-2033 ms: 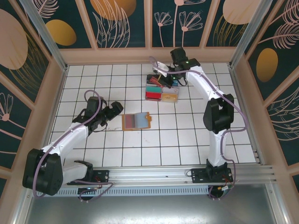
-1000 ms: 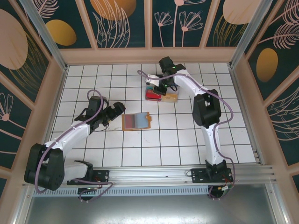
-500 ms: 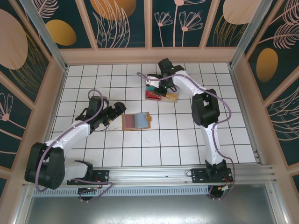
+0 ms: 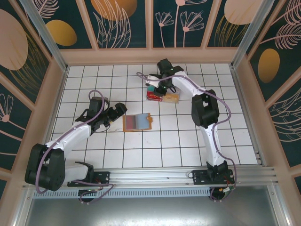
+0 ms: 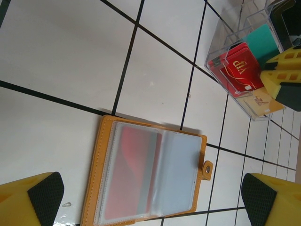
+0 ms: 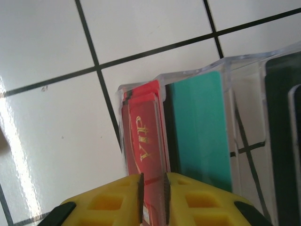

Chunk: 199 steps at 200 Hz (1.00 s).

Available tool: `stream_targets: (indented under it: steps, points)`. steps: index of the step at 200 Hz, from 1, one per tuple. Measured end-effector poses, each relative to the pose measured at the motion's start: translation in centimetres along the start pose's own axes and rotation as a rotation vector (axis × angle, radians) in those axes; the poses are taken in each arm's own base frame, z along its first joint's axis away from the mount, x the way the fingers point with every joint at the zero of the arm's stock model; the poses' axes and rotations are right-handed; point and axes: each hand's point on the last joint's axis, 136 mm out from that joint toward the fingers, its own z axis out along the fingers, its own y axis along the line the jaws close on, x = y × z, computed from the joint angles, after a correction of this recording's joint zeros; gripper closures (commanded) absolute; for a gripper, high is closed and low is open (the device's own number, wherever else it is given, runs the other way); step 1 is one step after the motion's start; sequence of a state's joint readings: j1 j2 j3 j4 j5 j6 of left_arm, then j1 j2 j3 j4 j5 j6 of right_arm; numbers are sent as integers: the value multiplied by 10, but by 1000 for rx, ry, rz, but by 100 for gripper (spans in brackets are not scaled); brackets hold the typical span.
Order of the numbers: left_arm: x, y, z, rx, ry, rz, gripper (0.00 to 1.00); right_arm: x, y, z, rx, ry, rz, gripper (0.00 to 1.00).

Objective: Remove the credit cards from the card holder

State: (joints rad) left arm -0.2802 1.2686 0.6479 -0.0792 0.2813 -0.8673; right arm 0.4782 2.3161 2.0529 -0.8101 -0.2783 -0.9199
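Clear compartmented box (image 5: 216,47) sits far of centre on white tiled table (image 4: 188,141). Dark floral panels (image 4: 122,23) enclose left, far and right sides; aluminium rail (image 4: 155,176) along near edge.

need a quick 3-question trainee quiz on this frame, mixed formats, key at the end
1. True or false: the card holder lies folded shut on the tiles.
2. The right gripper is poised at which compartment of the clear organizer tray?
A. the red VIP cards
B. the teal cards
C. the gold cards
3. One word: is the left gripper, poised at the card holder, open or shut?

Key
1. False. It lies spread open, clear pockets up.
2. A. A red VIP card sits between its fingers.
3. Open.
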Motion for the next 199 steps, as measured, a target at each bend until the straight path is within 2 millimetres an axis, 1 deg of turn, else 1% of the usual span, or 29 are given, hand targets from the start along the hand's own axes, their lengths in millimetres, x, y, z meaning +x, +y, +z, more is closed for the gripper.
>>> stream_targets:
  steps: [16, 26, 41, 55, 72, 83, 95, 108, 122, 141, 156, 171, 182, 199]
  points:
    - [-1, -1, -1, 2, -3, 1, 1, -6, -2, -8, 14, -20, 20, 76]
    - [-1, -1, -2, 5, -6, 2, 1, -13, -3, -17, 28, -44, 41, 74]
    - [-1, -3, -4, 12, -12, 5, 1, -23, -2, -39, 56, -91, 72, 71]
    - [0, -3, -7, 16, -17, 6, 1, -33, 1, -64, 89, -152, 114, 68]
    - [2, -1, -9, 16, -21, 7, 1, -45, 12, -97, 129, -240, 194, 67]
    - [3, 2, -10, 13, -22, 7, 1, -52, 24, -116, 144, -309, 254, 67]
    - [5, 5, -10, 8, -23, 5, 1, -62, 37, -130, 155, -384, 322, 66]
    - [7, 9, -10, -1, -24, 3, 1, -70, 56, -136, 144, -447, 425, 65]
    - [9, 14, -10, -12, -25, 1, 1, -76, 75, -130, 108, -475, 550, 65]
    - [12, 18, -9, -21, -23, -5, 1, -79, 99, -107, 44, -460, 714, 63]
    - [12, 20, -8, -23, -26, -9, 1, -77, 118, -85, 2, -419, 829, 56]
    - [11, 22, -8, -30, -35, -13, 1, -73, 133, -59, -26, -363, 929, 52]
    - [10, 23, -8, -37, -45, -14, 1, -70, 142, -40, -38, -320, 971, 48]
    - [7, 25, -9, -49, -65, -15, 1, -59, 157, -10, -22, -234, 1026, 43]
